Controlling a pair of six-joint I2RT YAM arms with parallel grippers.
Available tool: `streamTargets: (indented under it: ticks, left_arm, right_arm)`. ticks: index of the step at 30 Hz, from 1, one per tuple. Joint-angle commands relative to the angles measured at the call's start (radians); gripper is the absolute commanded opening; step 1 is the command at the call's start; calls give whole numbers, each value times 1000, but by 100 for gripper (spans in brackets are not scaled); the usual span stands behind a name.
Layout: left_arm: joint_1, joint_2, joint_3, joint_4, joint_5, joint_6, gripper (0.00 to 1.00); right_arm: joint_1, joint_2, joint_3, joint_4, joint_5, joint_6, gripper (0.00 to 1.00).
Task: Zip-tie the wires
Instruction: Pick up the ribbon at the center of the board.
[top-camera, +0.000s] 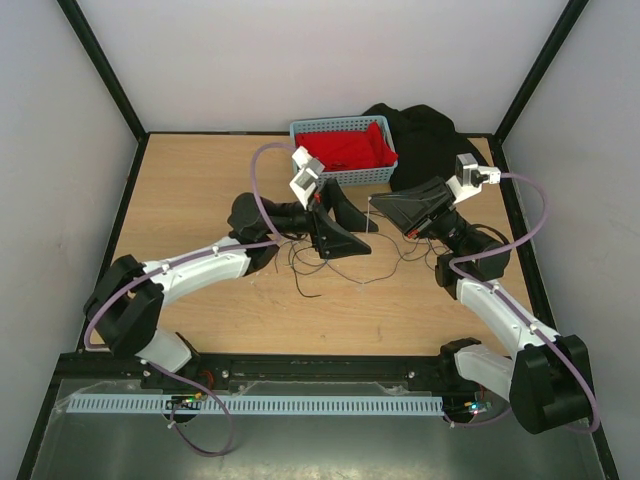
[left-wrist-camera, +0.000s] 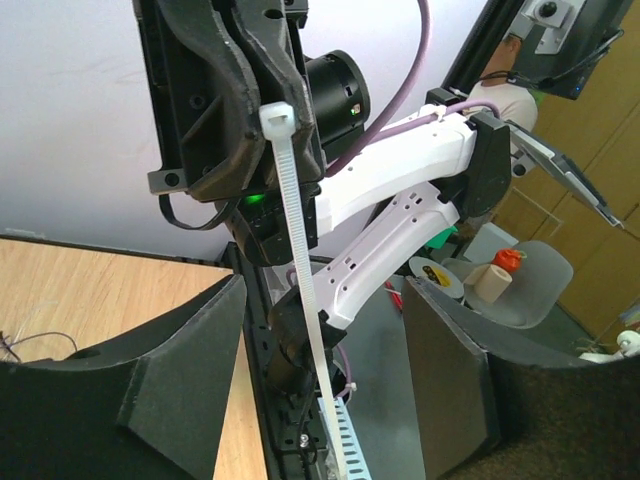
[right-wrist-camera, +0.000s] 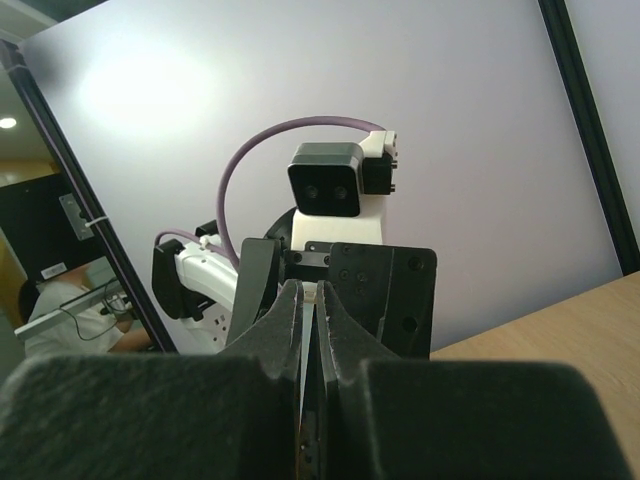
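The wooden counter (top-camera: 200, 200) fills the middle of the enclosure, and the 2 white-and-black arms reach in from its near edge, the left arm (top-camera: 200, 268) and the right arm (top-camera: 500, 300) meeting nose to nose at the centre. Behind them at the far edge sits a blue basket (top-camera: 305, 130) with a red cloth (top-camera: 350, 148) in it, and a black cloth (top-camera: 425, 125) lies just beside it on the right. The left claw (top-camera: 366, 238) stands wide open, its 2 dark fingers (left-wrist-camera: 130, 400) well apart and gripping nothing. The right claw (top-camera: 385, 212) is pinched tight on a white zip tie (left-wrist-camera: 305, 280), whose strap hangs down through the gap of the left claw without touching either finger. The wires (top-camera: 335, 265) lie in loose dark loops on the counter, below and just nearer than both claws, held by neither. A small pale label (right-wrist-camera: 55, 268) on the frame is too blurred to read.
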Motion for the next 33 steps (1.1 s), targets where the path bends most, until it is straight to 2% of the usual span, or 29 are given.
streamTargets:
  ticks: [1,6,10,19,26,28,33]
  left_arm:
    - [-21,11,40,70,17,0,62]
    - [-22,11,37,74,17,6,47]
    - [-22,8,31,76,17,8,43]
    - [-22,2,19,79,13,20,21]
    - [-18,-7,0,78,-4,39,1]
    - [-13,-5,-6,78,-18,34,0]
    - [20,8,-35,77,-64,9,0]
  right_arm:
    - [10,-12,7,81,13,-5,0]
    - [11,-15,4,80,16,-11,0]
    - [11,-17,4,78,16,-14,0]
    - [11,-28,2,54,19,-41,0]
    - [11,-52,9,-24,19,-96,0]
    - [10,-61,12,-67,15,-125,0]
    - [11,-115,37,-307,-9,-285,38]
